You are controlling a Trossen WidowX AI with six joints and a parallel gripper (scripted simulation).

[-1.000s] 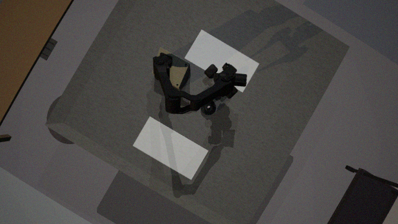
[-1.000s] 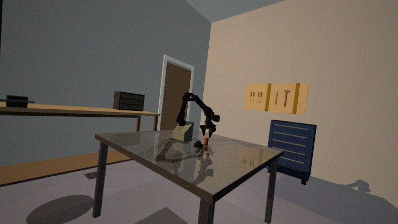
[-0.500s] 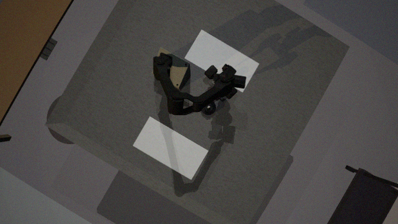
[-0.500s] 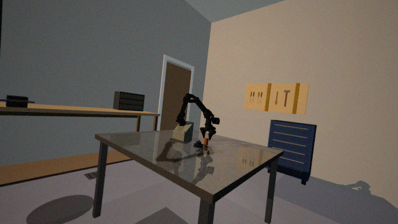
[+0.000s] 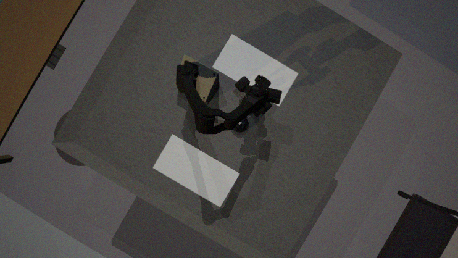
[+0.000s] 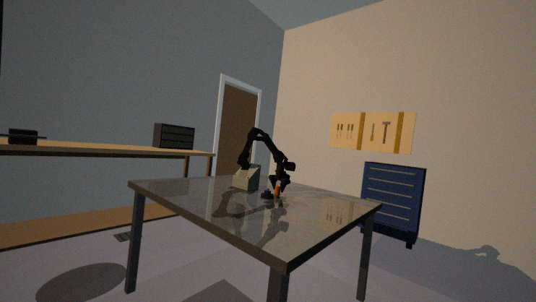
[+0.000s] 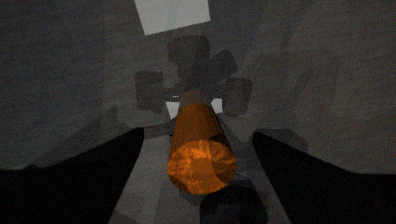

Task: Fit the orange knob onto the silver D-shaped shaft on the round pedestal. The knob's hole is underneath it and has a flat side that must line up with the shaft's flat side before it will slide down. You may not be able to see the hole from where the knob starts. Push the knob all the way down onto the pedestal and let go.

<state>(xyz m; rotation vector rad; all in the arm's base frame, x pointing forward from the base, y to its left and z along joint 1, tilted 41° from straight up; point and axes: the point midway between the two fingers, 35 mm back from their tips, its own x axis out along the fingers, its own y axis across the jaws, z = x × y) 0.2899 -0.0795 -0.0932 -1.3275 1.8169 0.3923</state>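
Here's the end effector (image 6: 279, 187) (image 7: 200, 134), fingers spread wide and pointing down, with nothing gripped, and right between those open tips stands the orange knob (image 6: 277, 191) (image 7: 201, 150)! It's upright on the glossy surface (image 5: 134, 105) (image 6: 240, 225), and the wrist view shows its round top, with dark space on both sides between it and the fingers. The hole underneath is out of sight. Just beside the knob sits the dark round pedestal (image 5: 240, 125) (image 6: 266, 193) (image 7: 234, 206), a short post (image 6: 267, 190) rising from it, and the knob is off it; the flat side of that post is too small to make out. The black arm (image 5: 205, 118) (image 6: 258, 134) arches up from a pale, slope-topped block (image 5: 205, 86) (image 6: 241, 180) and bends down to the knob, out in the middle part of the surface, well in from every edge. From above, the end effector hides the knob, while the pedestal peeks out next to the arm.
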